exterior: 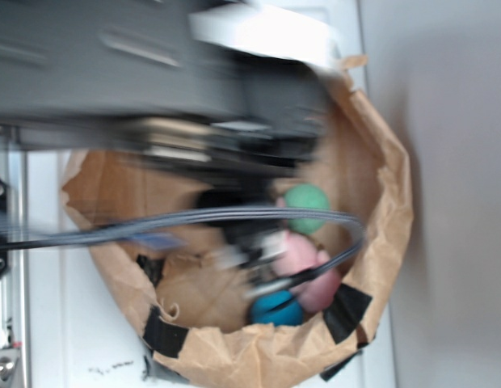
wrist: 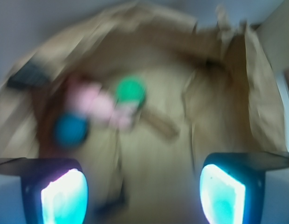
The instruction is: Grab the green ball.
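The green ball (exterior: 307, 208) (wrist: 130, 91) lies inside a brown paper bag, touching the pink bunny (wrist: 100, 105) (exterior: 303, 263). In the wrist view it sits up and to the left of my gripper (wrist: 143, 193), well away from the fingers. My gripper is open, its two glowing pads (wrist: 64, 198) wide apart with only the bag's paper floor between them. In the exterior view the blurred black arm (exterior: 242, 234) hangs over the bag and hides the fingers. Both views are motion-blurred.
A teal-blue ball (wrist: 70, 130) (exterior: 276, 309) lies beside the bunny. The crumpled paper bag walls (exterior: 380, 186) (wrist: 256, 93), patched with black tape (exterior: 166, 333), ring the toys. A grey cable (exterior: 234, 217) crosses above the bag.
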